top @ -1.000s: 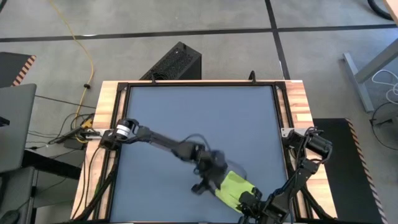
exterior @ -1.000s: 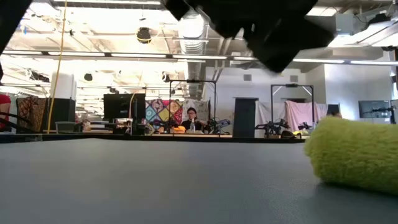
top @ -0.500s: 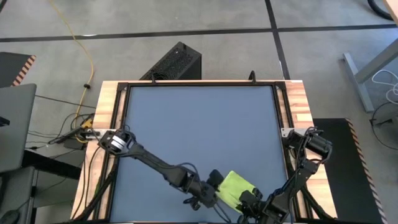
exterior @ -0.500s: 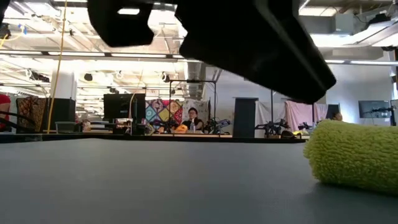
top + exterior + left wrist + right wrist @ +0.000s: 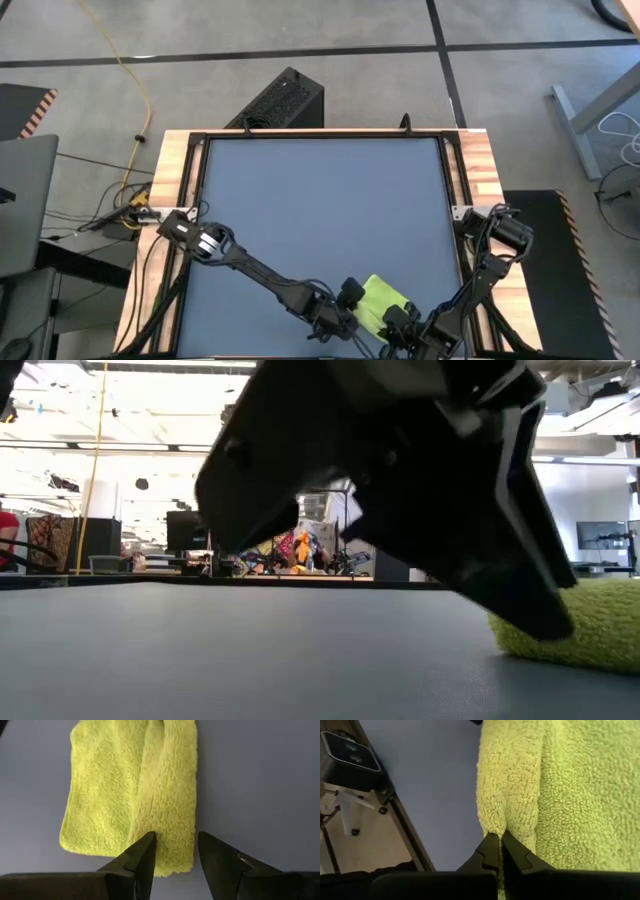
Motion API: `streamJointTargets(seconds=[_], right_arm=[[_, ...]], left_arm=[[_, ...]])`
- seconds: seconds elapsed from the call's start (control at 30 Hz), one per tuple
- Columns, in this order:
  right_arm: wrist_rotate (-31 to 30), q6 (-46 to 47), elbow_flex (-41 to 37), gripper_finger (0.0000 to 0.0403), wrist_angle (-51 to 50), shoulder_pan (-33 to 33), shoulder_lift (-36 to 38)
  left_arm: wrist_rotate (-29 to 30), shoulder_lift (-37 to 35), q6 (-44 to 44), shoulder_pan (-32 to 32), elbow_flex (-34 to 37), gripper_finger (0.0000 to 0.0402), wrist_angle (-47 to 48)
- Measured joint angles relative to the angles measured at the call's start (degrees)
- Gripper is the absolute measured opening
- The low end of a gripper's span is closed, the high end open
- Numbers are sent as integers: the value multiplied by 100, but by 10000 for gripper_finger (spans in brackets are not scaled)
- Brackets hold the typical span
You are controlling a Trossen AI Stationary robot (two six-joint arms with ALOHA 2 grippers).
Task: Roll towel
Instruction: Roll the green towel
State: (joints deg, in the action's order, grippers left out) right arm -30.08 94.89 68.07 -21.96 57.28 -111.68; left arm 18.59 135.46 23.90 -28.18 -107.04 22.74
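Note:
The lime yellow-green towel (image 5: 381, 296) lies as a folded narrow rectangle on the blue-grey mat near the table's near edge, right of centre. It also shows in the low view (image 5: 600, 622), the left wrist view (image 5: 125, 785) and the right wrist view (image 5: 560, 785). My left gripper (image 5: 348, 302) is open and low at the towel's left end. Its fingertips (image 5: 175, 841) stand over that end's corner, one over the cloth and one just beside the long edge. My right gripper (image 5: 399, 321) is shut on the towel's opposite, near-right end. My right gripper pinches a raised fold of the towel (image 5: 496, 822) between its two shut fingertips, at the towel's near-right end. The fingers come in low from the table's near right. The rest of the towel lies on the mat. Whether my left gripper touches the towel, I cannot tell.
The mat (image 5: 320, 190) is framed by black rails and wooden strips. The near rail (image 5: 405, 827) runs close beside the towel. A black box (image 5: 283, 100) stands on the floor beyond the far edge. The left arm's dark body (image 5: 400, 470) fills much of the low view.
My left gripper has gone from over the towel's far-left part toward the table's near edge and down, ending low at the towel's left end. The towel stays in place with my right gripper on it.

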Motion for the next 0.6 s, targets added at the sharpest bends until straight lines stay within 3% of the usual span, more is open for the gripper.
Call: streamJointTargets(seconds=[0.37, 0.6], right_arm=[[3, 241, 0, 19, 172, 17, 0], [3, 283, 0, 20, 207, 44, 0]], left_arm=[[-642, 62, 191, 178, -9, 129, -41], [-903, 63, -154, 342, -7, 41, -200]])
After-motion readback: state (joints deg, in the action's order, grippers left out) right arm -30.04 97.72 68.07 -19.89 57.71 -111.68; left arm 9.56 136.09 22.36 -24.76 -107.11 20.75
